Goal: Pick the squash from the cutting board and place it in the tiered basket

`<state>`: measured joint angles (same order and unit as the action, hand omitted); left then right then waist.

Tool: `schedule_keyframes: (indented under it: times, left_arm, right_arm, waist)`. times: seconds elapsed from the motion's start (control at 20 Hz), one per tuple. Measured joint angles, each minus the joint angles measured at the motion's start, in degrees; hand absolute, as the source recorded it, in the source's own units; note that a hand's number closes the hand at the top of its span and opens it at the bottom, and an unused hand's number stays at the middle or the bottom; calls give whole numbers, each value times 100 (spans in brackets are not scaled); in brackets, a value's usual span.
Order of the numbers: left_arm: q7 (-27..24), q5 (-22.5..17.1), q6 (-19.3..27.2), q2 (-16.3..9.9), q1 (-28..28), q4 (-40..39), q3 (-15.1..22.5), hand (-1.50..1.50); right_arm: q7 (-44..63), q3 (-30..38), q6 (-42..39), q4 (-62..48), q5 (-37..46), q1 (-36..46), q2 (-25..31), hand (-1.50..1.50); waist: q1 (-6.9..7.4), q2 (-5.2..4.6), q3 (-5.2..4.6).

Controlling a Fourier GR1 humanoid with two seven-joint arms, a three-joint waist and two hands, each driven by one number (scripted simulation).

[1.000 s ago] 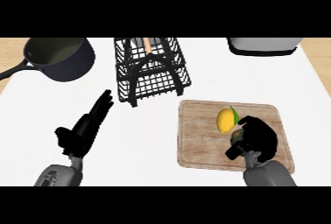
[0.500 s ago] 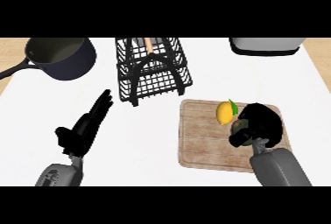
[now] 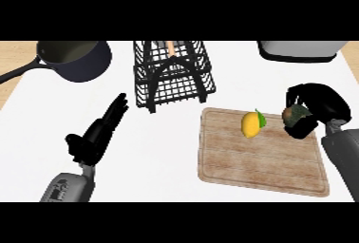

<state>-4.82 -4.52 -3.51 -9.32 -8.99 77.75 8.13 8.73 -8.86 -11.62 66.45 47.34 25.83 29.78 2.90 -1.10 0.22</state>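
The squash (image 3: 295,115), a mottled green-brown lump, sits inside my right robot hand (image 3: 317,108), fingers curled round it, raised at the right edge of the cutting board (image 3: 261,159). Half a second ago that robot hand hung lower over the board. A yellow lemon (image 3: 251,124) lies just left of it. The tiered basket (image 3: 172,73) stands far left and beyond. My left robot hand (image 3: 98,134) rests open, unchanged, on the desk (image 3: 161,156).

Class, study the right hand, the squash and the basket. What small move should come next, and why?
Probably swing the right hand leftward toward the basket. Its fingers are curled round the squash near the board's far right corner, while the basket stands off the board's far left corner. Passing above the lemon seems wise.
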Motion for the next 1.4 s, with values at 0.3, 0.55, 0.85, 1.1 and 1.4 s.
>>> schedule_keyframes:
  times: [0.3, 0.55, 0.85, 1.1, 1.4]
  left_arm:
    - [13, -8, -10, 17, 118, 30, -4, 0]
    - [-1, 42, 34, 46, 111, -50, -42, 0]
    - [-35, 49, -8, 23, 124, -85, -143, 0]
    - [-75, 87, -42, 27, 100, -153, -197, 0]
    - [-108, 174, -15, 125, 73, -185, -158, 0]
  right_arm:
    - [-1400, 833, -106, -685, -1083, 743, -35, 150]
    - [-2021, 1313, -325, -926, -1712, 1442, -91, 150]
    - [-1357, 1388, -747, -813, -2015, 2510, -445, 150]
    - [-505, 1462, -855, -848, -2192, 3345, -869, 150]
    - [263, 1456, -664, -1628, -2128, 4559, -1438, 150]
  waist:
    - [-77, 50, -6]
    - [-151, 75, -15]
    - [-197, 102, -23]
    - [-214, 108, -27]
    - [-149, 90, -28]
